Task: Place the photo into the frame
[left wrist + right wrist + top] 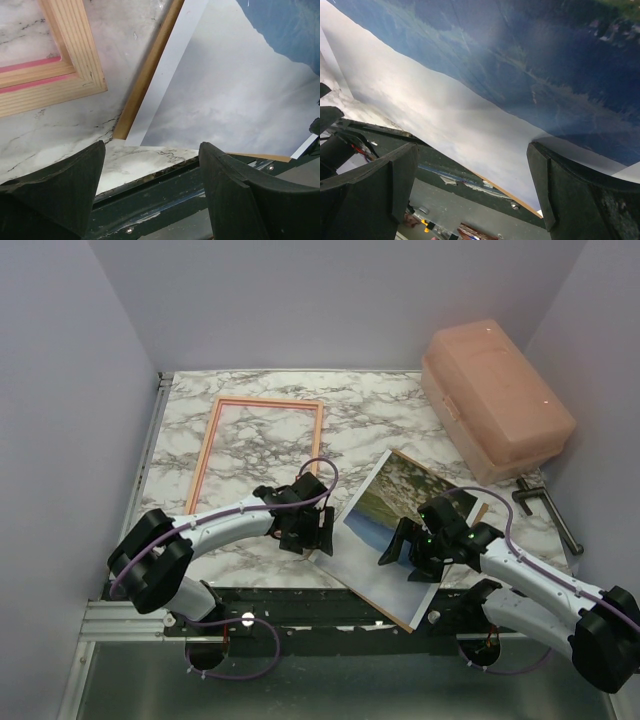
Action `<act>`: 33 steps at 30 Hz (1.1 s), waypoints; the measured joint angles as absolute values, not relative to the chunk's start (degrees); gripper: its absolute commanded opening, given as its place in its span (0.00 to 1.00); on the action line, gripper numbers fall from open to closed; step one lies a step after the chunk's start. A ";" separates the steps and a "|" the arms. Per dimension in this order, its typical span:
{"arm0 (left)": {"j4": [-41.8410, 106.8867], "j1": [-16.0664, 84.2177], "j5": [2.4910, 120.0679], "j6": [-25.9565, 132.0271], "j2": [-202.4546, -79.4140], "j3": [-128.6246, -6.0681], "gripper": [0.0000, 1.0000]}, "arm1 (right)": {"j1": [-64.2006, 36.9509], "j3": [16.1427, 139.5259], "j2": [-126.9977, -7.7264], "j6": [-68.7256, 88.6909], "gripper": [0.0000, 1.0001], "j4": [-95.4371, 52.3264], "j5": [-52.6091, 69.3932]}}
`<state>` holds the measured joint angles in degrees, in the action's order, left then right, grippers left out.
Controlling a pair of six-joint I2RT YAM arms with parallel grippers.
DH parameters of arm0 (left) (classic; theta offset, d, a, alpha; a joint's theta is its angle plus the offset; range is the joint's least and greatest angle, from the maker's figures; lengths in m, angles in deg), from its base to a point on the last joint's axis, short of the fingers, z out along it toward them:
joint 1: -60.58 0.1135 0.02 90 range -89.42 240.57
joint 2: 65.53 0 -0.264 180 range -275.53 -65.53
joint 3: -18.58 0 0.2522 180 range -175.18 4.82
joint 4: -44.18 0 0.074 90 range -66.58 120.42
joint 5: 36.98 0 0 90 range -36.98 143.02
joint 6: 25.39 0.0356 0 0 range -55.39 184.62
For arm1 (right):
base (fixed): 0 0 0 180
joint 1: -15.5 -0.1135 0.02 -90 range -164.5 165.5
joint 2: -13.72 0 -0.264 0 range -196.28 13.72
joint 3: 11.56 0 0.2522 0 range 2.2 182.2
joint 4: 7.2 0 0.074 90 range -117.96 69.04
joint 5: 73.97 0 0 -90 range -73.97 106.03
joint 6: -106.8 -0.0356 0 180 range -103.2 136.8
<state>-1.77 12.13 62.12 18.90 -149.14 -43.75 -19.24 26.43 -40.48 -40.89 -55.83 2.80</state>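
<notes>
Top external shows the marble table [250, 455], a peach storage box [495, 390] at upper right. At upper left the frame [270, 400] lies flat, tan back up and empty, seemingly ready to take a sheet. The photo [375, 510] lies picture-up at lower centre on a brown backing board [147, 75], its near corner overhanging the table edge, likely so it can be pinched. The left gripper [305, 535], jaws apart and empty, sits at its left corner. The right gripper [408, 555], jaws wide, hovers over its lower part.
</notes>
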 measured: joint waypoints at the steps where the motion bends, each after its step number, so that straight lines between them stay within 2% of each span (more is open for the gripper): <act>1: -1.59 12.13 62.27 18.99 -149.14 -43.56 0.75 | -19.26 26.41 -40.48 -41.00 0.98 -55.75 2.69; 12: 0.07 12.09 64.37 19.78 -152.81 -43.34 0.65 | -19.26 26.12 -40.50 -41.29 0.98 -54.94 1.79; 20: -1.18 11.23 63.13 20.02 -152.62 -43.67 0.71 | -19.26 25.88 -40.50 -41.31 0.98 -54.41 1.25; 33: -4.30 8.96 59.89 19.34 -150.98 -46.25 0.68 | -19.26 25.34 -40.52 -41.51 0.98 -53.12 0.04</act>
